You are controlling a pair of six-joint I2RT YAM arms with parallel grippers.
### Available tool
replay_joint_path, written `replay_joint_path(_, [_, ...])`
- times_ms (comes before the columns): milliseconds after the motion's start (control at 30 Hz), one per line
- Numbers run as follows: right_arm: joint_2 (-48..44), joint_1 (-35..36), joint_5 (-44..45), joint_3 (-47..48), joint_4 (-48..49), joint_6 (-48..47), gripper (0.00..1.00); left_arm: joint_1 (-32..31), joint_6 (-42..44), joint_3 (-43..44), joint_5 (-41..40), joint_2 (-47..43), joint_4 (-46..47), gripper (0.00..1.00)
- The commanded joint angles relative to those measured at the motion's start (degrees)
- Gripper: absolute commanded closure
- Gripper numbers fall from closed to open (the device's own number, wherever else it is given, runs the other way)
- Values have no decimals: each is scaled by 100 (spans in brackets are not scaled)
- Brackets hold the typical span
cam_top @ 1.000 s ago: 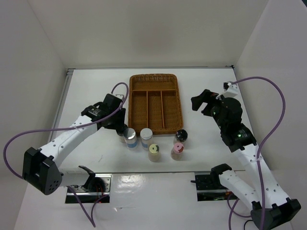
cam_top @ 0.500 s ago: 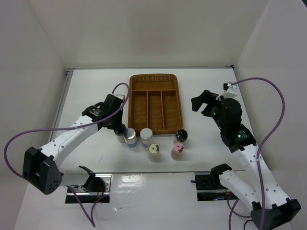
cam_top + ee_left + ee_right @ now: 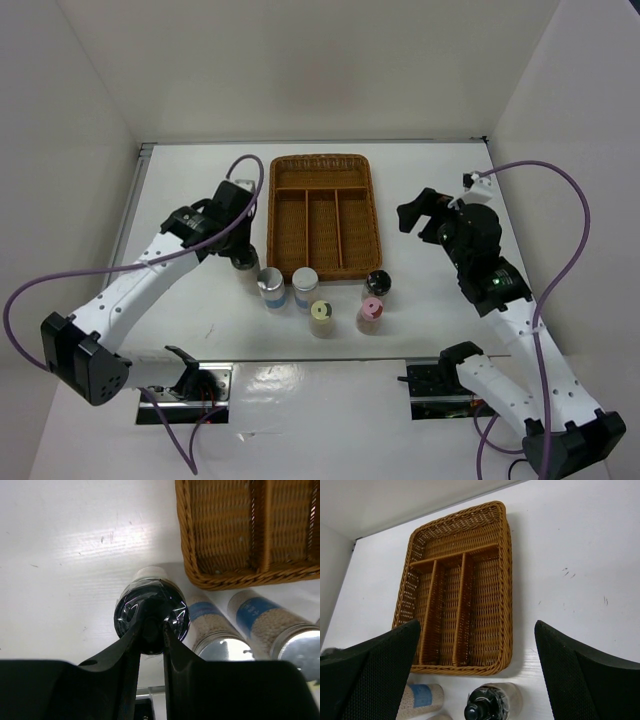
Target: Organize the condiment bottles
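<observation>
The left gripper (image 3: 150, 629) is clamped on the black cap of a small clear cylindrical shaker jar (image 3: 131, 611), left of centre, just off the lower-left corner of the brown wicker divided tray (image 3: 322, 262). A silver-capped jar (image 3: 271, 284) stands just beside it. The right gripper (image 3: 416, 210) is held at right, jaws wide apart.

Robotics lab cell. White panels (image 3: 300, 70) are enclosing a white table (image 3: 190, 180) on three sides; two robot arms (image 3: 130, 290) are standing at the table's near edge, purple cables (image 3: 584, 215) trailing above it.
</observation>
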Motion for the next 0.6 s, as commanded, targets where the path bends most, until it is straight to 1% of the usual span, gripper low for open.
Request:
replay_joint_path(0, [95,-27,-58,-28,119,32,1,-13,-132,996,-424,-217,-205,88])
replay_joint_path(100, [200,-27,-111,-28,119,32,1,-13,25,1551,-486,-69,-284,86])
replay_joint_path(133, [262,-27,-111,-28,179,32,1,-13,87,1866,-547,-16,-284,86])
replay_joint_path(200, [375,-27,-111,-28,233,32,1,-13,271,2149,-547,274,-136,86])
replay_joint_path(233, [377,-27,-111,-28,233,32,1,-13,377,2438,-547,562,-74,86])
replay_joint_path(333, [675,-27,-111,-28,286,32,1,-13,457,2905,-495,1151,146,85])
replay_joint_path(467, [895,-27,20,25,399,32,1,-13,579,3187,-390,1811,681,85])
replay_joint_path(567, [895,-27,108,25,548,32,1,-13,641,3459,-389,2190,762,85])
